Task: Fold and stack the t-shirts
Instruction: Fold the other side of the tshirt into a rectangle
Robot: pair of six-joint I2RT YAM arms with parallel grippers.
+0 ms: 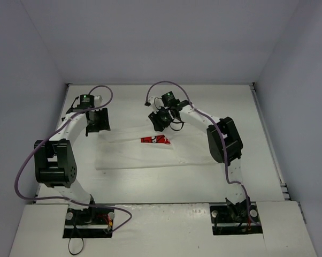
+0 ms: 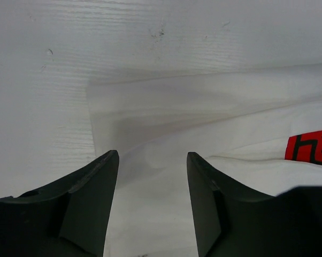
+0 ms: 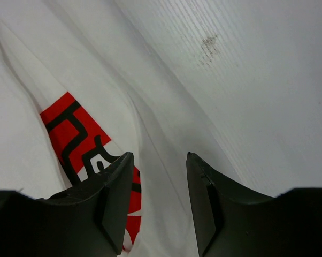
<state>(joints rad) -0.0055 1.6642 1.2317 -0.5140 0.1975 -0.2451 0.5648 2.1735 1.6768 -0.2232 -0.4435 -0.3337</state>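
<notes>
White cotton t-shirt (image 1: 150, 156) lies spread flat, a bit wrinkled, on the white wood-grain table (image 1: 225, 107). Its near hem is on the base side of both claws, well short of the arm mounts. The red square chest print (image 1: 155, 140) w/ dark-lined lettering is creased, just on the near side of the right claw (image 1: 161, 121) & off to the right of the left claw (image 1: 97, 121). Left claw (image 2: 152, 155) is released, fingers about half open, nothing btwn them. In its wrist cam the t-shirt (image 2: 166, 107) runs under the gap, w/ a cloth corner just ahead & left of the tips and the print (image 2: 311, 148) far right. Can't tell if the tips touch the cloth. Right claw (image 3: 160, 155) is also released & empty. Its left finger (image 3: 115, 187) covers part of the print (image 3: 70, 128), the t-shirt (image 3: 22, 64) has folds running under the gap, and the cloth edge lies just ahead-right. Beyond both claws there's only table (image 2: 150, 32), w/ faint scuff marks past the right one (image 3: 268, 80).
</notes>
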